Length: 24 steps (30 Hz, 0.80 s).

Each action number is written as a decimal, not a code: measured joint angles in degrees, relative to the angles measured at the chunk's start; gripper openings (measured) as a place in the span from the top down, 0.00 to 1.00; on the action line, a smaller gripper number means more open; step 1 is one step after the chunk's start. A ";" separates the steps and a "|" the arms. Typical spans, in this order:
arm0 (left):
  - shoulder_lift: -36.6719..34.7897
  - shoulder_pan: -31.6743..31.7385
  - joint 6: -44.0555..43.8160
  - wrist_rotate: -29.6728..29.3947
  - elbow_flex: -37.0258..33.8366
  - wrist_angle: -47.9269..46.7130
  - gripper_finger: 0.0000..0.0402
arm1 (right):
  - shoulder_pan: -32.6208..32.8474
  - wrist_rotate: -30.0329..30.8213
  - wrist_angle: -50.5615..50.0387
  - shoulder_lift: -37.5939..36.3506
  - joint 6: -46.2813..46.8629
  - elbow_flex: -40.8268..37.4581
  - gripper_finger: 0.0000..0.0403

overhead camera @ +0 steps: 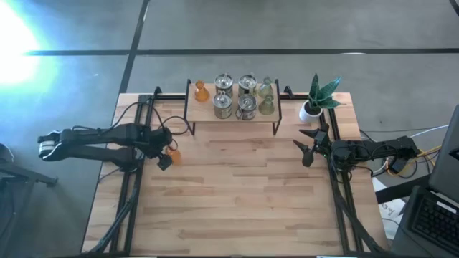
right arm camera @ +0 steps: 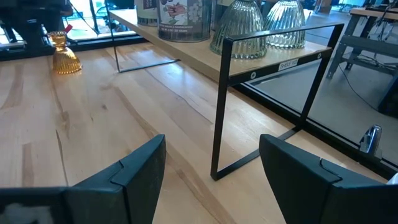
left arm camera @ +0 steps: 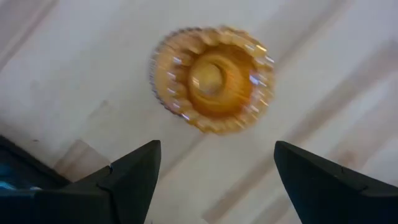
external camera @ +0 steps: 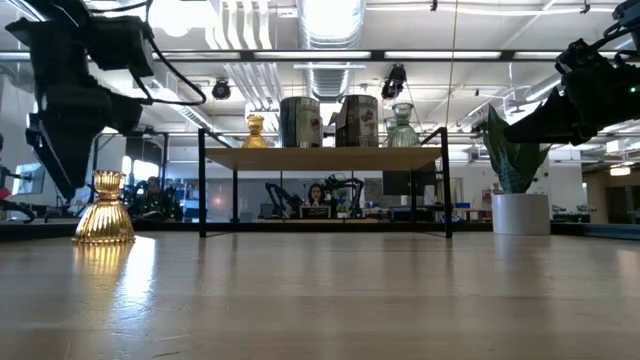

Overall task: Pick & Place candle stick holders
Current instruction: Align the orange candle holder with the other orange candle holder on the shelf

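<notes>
An orange glassy holder stands upright on its flared base on the table at the left; it also shows in the low view and from above in the left wrist view. My left gripper is open, above and beside it, touching nothing. Another orange holder, silvery cans and pale green holders stand on a raised wooden shelf. My right gripper is open and empty at the table's right, near the shelf's leg.
A green plant in a white pot stands right of the shelf, close to my right gripper. The shelf's black metal legs stand on the table at the far side. Bare wooden table lies between and in front of the arms.
</notes>
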 joint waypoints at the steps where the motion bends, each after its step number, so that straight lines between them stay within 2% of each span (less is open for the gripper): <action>1: 0.00 0.00 -0.97 -0.86 -0.40 0.63 0.21 | 0.00 0.00 -0.02 0.00 0.00 0.00 0.38; 8: 0.00 0.00 -5.65 -2.62 -3.95 6.84 0.21 | 0.00 0.00 -0.02 0.00 -0.02 -0.02 0.38; 15: -0.02 0.00 -7.43 -7.92 -6.23 9.81 0.21 | 0.00 0.00 0.00 0.00 -0.02 -0.02 0.38; 24: -0.02 0.00 -9.72 -8.95 -8.42 18.52 0.21 | 0.00 0.00 0.00 0.00 -0.01 0.00 0.38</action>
